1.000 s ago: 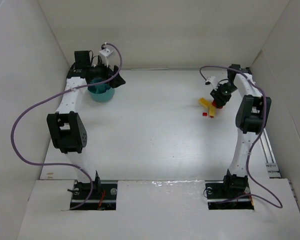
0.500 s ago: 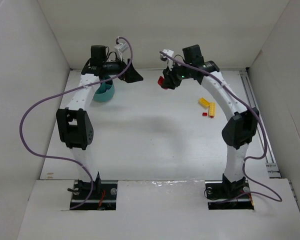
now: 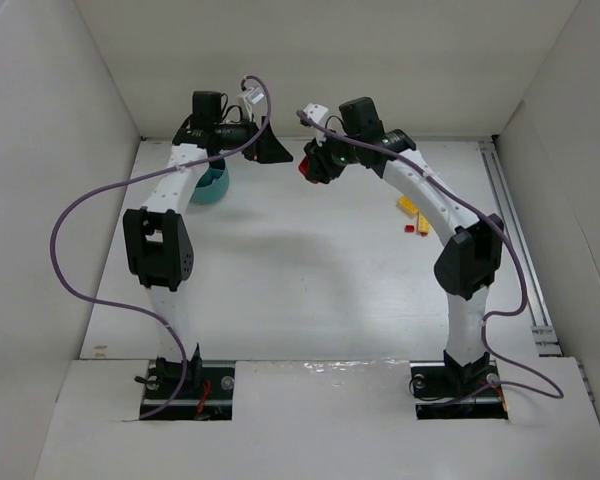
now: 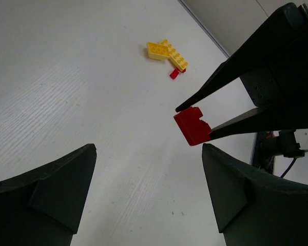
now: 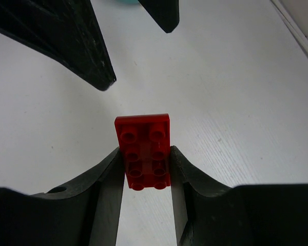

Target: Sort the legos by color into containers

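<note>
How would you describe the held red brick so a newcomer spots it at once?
Look near the table's back edge, where the right gripper hangs. Its fingers pinch a flat, eight-stud red brick; the yellow bricks and tiny red one lie on the table.

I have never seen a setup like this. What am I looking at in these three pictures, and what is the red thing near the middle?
This is a robot with two slim arms, a left arm and a right arm, bolted at the near edge of a white table. The wide picture looks down from above and behind them. The other two pictures come from small cameras on the wrists, so each one shows its own black claw fingers at the bottom. The right claw is shut on a red lego brick. The left claw is open and empty, and it faces that brick. On the table are a teal bowl by the left arm, and two yellow bricks and a tiny red piece over on the right.
</note>
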Controlling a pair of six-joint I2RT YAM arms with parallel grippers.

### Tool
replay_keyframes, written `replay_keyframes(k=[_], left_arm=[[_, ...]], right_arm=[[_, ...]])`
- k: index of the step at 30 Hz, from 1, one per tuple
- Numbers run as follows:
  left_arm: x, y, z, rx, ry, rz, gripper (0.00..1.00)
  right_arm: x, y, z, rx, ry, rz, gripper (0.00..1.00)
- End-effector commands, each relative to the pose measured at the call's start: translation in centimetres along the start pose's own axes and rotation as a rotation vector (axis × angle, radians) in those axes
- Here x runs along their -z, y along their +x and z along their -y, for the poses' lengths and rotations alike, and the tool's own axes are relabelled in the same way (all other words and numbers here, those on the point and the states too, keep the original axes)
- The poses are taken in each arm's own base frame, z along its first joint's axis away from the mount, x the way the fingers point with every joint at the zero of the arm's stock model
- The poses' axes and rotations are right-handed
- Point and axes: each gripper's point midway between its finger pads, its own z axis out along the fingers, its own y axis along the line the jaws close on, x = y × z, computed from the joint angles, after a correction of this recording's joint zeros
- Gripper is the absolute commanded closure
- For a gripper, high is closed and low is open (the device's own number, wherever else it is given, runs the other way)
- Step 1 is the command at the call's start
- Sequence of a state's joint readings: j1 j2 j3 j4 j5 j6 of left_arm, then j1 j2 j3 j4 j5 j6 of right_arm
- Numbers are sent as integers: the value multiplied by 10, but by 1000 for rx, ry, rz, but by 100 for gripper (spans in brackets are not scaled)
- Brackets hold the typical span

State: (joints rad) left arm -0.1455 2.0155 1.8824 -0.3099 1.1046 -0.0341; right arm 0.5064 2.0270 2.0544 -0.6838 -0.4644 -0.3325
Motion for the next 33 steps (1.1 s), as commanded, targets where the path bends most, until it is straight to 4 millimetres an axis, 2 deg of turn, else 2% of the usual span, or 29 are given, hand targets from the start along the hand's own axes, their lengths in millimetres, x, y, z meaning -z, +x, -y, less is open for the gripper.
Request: replay_keyframes(k=[1,2,4,10,11,18,22,23,24,26,27,30,33], left_arm=[[1,-17,23,-41,68,8,19],[-4,-12,23,-39,75,-5,18],[-4,-16,25,-54,84,-3,18],[-13,-9,27,-39,106,-34,18],[-12,-13,29,-63,107,-27,18],[-17,-10,28,-57,114,-41,18],[-19,-6,25,-50,113,-49,28],[-19,-6,25,-50,113,-49,36],[-19,-6,25,-50,113,-49,40],[-19,-6,25,-50,113,-49,43],[-20,-4,22,-42,113,-54,43],[-20,-2,22,-34,112,-58,52],[-20,-5,23,-51,113,-53,65]], right_arm=[[-2,-27,1,37,64,62,88],[-1,-27,3,36,75,59,88],[-5,-27,2,41,79,56,88],[-9,-34,3,42,98,66,88],[-10,-35,6,42,109,66,88],[-14,-41,6,51,113,75,88],[-14,-46,1,59,108,83,88],[-16,-49,-3,68,102,93,88],[-16,-49,-3,68,102,93,88],[-14,-59,-8,73,101,120,88],[-14,-59,-8,73,101,120,88],[-12,-61,-9,68,103,129,88],[-14,-64,-12,64,105,136,88]])
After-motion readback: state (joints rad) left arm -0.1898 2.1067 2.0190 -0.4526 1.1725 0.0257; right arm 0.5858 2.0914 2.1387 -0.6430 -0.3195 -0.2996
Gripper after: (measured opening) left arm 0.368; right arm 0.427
